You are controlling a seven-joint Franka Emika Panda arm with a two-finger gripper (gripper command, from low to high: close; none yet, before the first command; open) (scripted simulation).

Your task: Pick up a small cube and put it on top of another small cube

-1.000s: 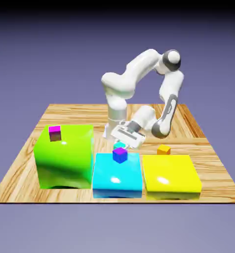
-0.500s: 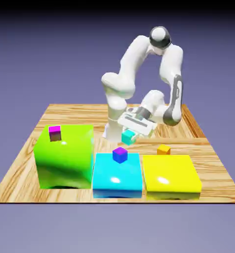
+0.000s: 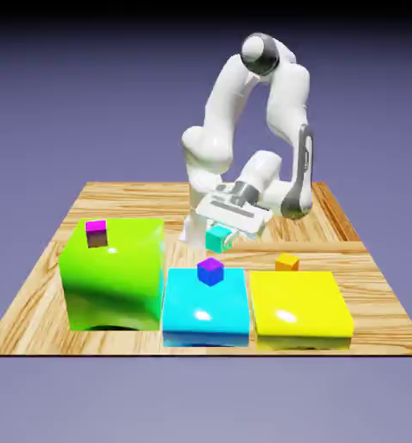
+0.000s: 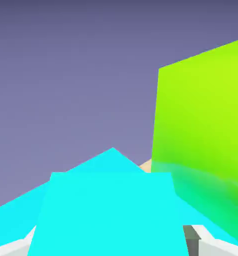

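Now fingers (image 3: 222, 234) pinching small teal cube (image 3: 217, 238), lifted above desk (image 3: 114, 197), behind cyan block (image 3: 205, 307) with purple cube (image 3: 210, 271).

3 big glossy blocks line the wooden table's (image 3: 331, 208) near edge: a tall lime-green block (image 3: 114, 272) at the exterior view's left, a low cyan block (image 3: 205, 311) in the middle, a low yellow block (image 3: 298, 307) at the right. A tiny magenta cube (image 3: 96, 231) sits atop the green block, and a tiny orange cube (image 3: 286, 261) rests behind the yellow one.
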